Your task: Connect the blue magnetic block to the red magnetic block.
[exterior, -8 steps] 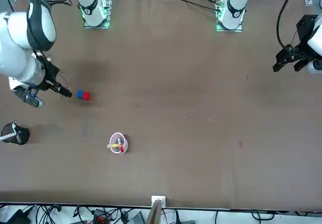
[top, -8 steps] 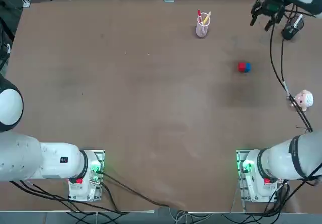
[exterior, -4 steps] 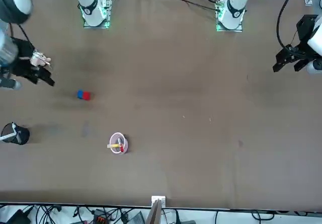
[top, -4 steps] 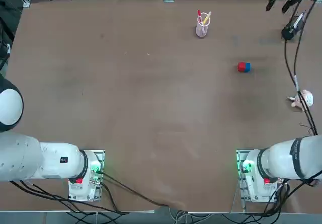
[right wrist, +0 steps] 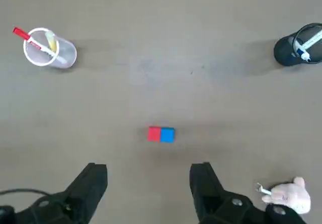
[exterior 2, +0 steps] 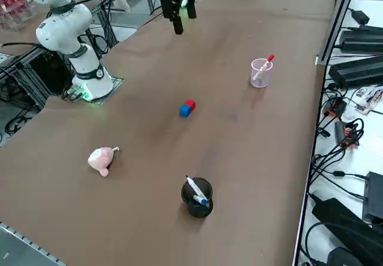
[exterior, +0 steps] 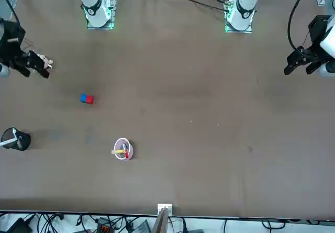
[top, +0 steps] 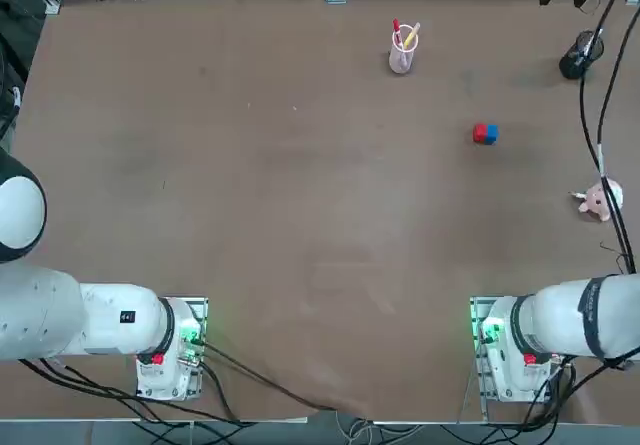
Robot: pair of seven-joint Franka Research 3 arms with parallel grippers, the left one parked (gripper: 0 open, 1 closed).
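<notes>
Right gripper [right wrist: 149,183] has pulled up and away from the blocks since a second ago, now high above the tabletop [top: 300,215], fingers spread wide, holding nothing. Blue magnetic block [right wrist: 167,134] and red magnetic block [right wrist: 154,134] sit touching side by side, already joined, well below the gripper. Looks done. Risk: any drop back down could knock the pair apart. Around: pink plush toy [top: 597,201] near the right edge, clear cup [top: 401,57] with a red-tipped pen, dark pen holder [top: 577,60] at the far corner. All well apart from the blocks, nothing blocking.
</notes>
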